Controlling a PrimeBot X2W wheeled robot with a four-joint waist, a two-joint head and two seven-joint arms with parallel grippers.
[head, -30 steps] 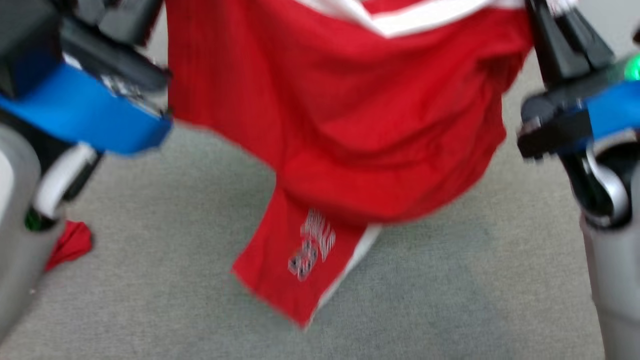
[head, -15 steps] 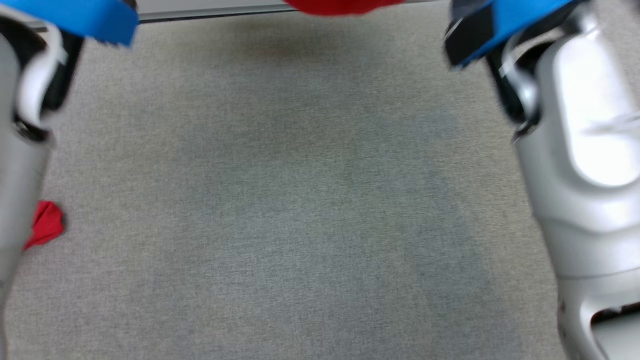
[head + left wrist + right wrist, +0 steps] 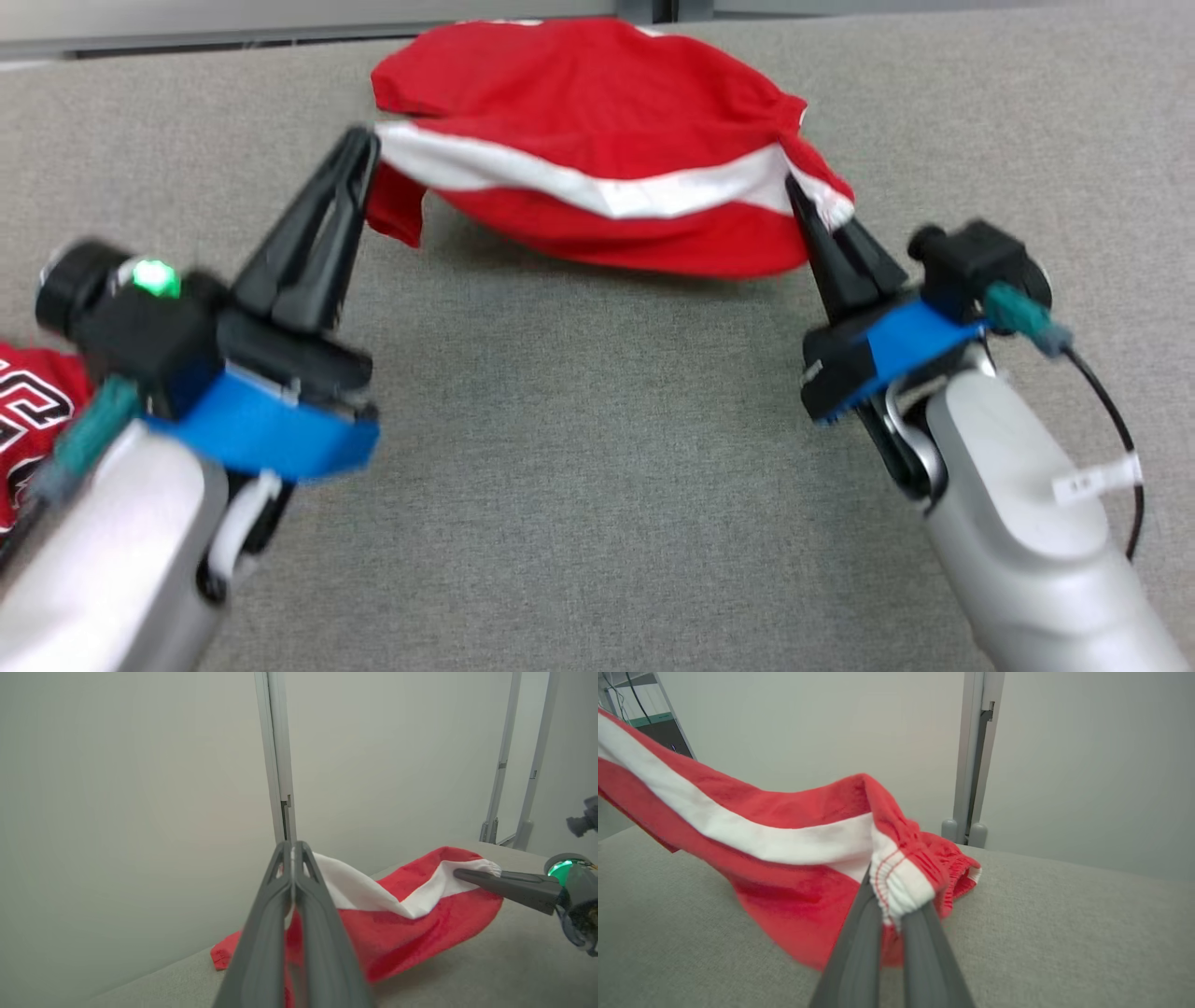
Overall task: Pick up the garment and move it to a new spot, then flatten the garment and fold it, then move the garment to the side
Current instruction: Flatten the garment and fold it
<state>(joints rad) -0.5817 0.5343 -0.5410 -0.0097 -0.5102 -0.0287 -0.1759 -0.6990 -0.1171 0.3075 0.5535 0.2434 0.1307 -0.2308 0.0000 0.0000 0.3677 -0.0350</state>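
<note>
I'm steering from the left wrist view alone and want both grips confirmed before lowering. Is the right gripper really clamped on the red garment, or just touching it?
Observer: Clamped. In the right wrist view the right gripper is shut on the red garment, at a gathered white elastic corner.
Operator: Anything lying near my left arm?
Observer: Yes. The head view shows a second red garment with lettering on the grey surface, right beside the left forearm.

red garment (image 3: 597,103) | white stripe, elastic-gathered edge | near edge raised at both ends, sagging between | rest heaped behind | at 12 o'clock
</note>
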